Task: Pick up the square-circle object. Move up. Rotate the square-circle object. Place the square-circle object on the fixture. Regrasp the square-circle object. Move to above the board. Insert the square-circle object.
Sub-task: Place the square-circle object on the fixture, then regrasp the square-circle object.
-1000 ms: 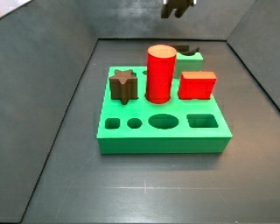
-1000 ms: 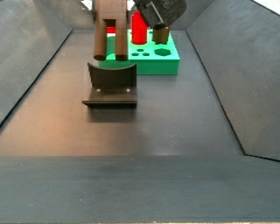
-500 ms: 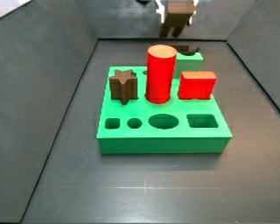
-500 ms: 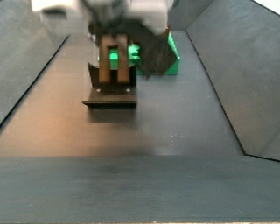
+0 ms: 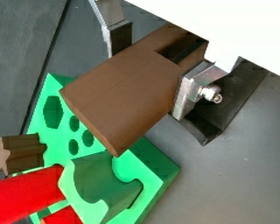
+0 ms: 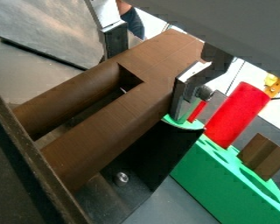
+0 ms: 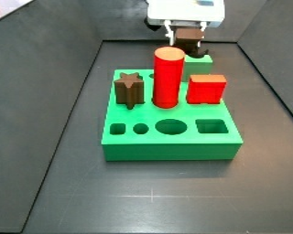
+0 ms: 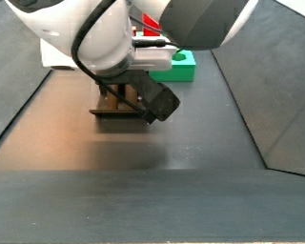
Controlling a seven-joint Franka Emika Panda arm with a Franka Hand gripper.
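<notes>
Wrist views both showed the gripper (image 5: 149, 66) clamped on the square-circle object (image 5: 122, 96), silver fingers (image 5: 199, 89) pressed against its flanks. We noted the piece was a brown block with two prongs. It sat low over the fixture (image 6: 160, 166), whose dark bracket showed beneath it. In a side view the arm hid the gripper (image 8: 132, 93). Beyond lay the board (image 7: 171, 126), carrying the red cylinder (image 7: 170, 77).
</notes>
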